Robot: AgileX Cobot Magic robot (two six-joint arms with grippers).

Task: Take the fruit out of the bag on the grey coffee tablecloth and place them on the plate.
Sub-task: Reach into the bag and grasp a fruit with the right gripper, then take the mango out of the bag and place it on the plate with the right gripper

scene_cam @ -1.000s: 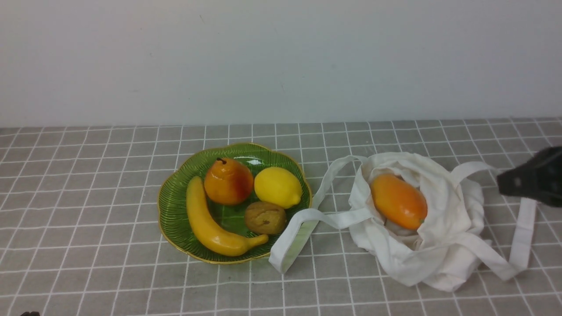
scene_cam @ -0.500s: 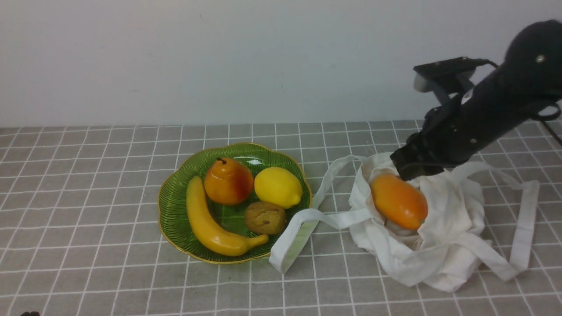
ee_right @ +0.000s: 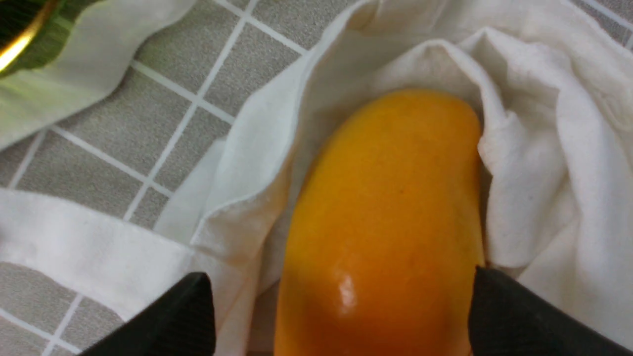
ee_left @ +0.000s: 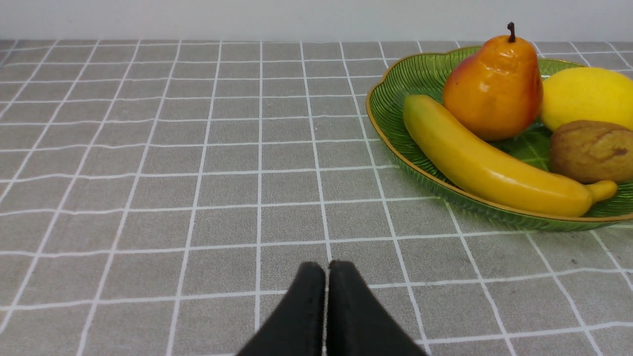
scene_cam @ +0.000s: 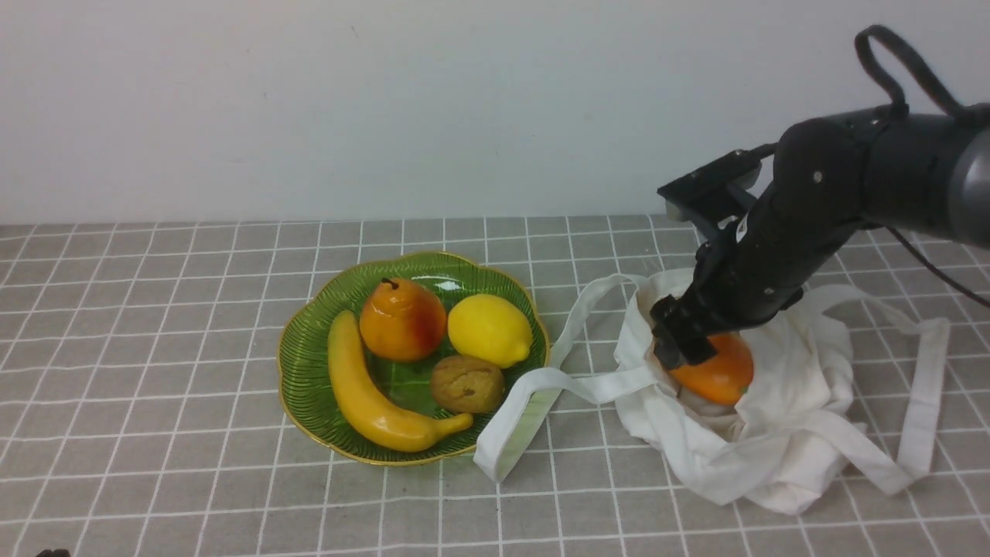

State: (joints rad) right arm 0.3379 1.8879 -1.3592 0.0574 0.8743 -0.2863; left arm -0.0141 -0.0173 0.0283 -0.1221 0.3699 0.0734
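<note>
An orange oval fruit (scene_cam: 721, 377) (ee_right: 390, 207) lies in the mouth of the crumpled white bag (scene_cam: 789, 418) (ee_right: 544, 148) on the grey coffee tablecloth (scene_cam: 155, 309), right of the green gold-rimmed plate (scene_cam: 303, 363) (ee_left: 395, 89). My right gripper (scene_cam: 682, 350) (ee_right: 340, 274) reaches down into the bag, open, with one black finger on either side of the fruit's near end. One finger is at the fruit's edge, the other stands apart over the cloth. My left gripper (ee_left: 326, 268) is shut and empty, low over the tablecloth left of the plate.
On the plate lie a banana (scene_cam: 367, 398), an orange-red pear (scene_cam: 402, 319), a lemon (scene_cam: 489, 329) and a brown fruit (scene_cam: 467, 383). One bag strap (scene_cam: 534, 387) loops against the plate's right rim, another (scene_cam: 924, 402) trails right. A white wall stands behind.
My right arm has swung in from the right edge and come down onto the bag. Its jaws have opened and now straddle the fruit. The fruit and bag have not moved.
</note>
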